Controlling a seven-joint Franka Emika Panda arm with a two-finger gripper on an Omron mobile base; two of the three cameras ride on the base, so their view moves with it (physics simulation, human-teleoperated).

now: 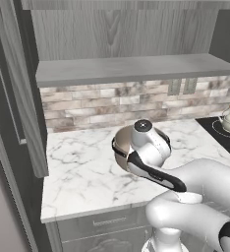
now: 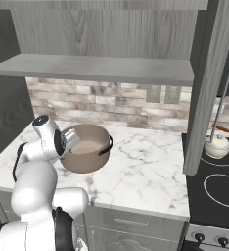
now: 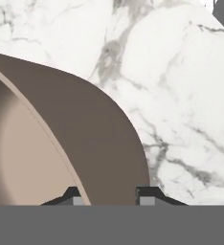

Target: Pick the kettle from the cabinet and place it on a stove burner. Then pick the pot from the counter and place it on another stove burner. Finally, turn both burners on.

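Gripper (image 3: pixel 106 200) clamped on the pot (image 2: pixel 87 147) rim
One finger inside, one outside the wall; stove burner (image 2: pixel 224 187) lies beyond the counter (image 2: pixel 146 166) right edge.

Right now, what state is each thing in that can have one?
Small cream-white kettle: upright on a burner ring of the black glass cooktop.
Wide taupe-brown pot: upright on the white marble counter, its wall between the fingertips.
Gripper: closed on the pot's wall.
Grey cabinet shelf: bare.
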